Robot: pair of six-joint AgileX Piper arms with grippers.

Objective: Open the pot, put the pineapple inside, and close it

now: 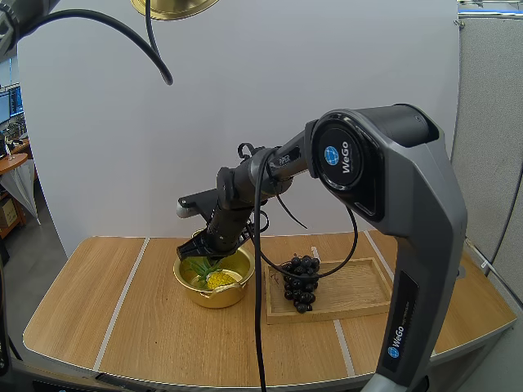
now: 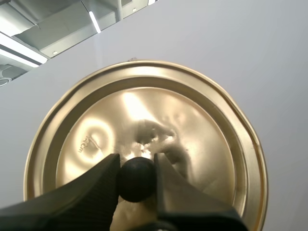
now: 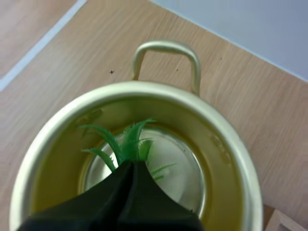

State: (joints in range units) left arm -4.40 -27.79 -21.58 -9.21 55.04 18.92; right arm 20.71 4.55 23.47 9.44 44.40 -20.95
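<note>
My right gripper (image 3: 129,164) is closed on the green leaves of the pineapple (image 1: 218,279), which lies inside the open pot (image 1: 214,297) on the table (image 1: 90,310). My left gripper (image 2: 137,161) pinches the black knob (image 2: 137,180) of the lid (image 2: 202,125), high above the table.

The brand "WeGo" is printed in white letters beside a round blue-and-white emblem on a black oval panel (image 1: 347,159). The panel is set into the grey elbow housing of the right arm (image 1: 409,237), at the right of the scene. The same "WeGo" and emblem appear again lower on that arm, running upward along its grey near link, by the near right edge of the bench (image 1: 163,327). On the golden face of the lid (image 2: 202,144), left of its black knob, a small stamped mark ends in "cm". The figure before those letters cannot be read.
</note>
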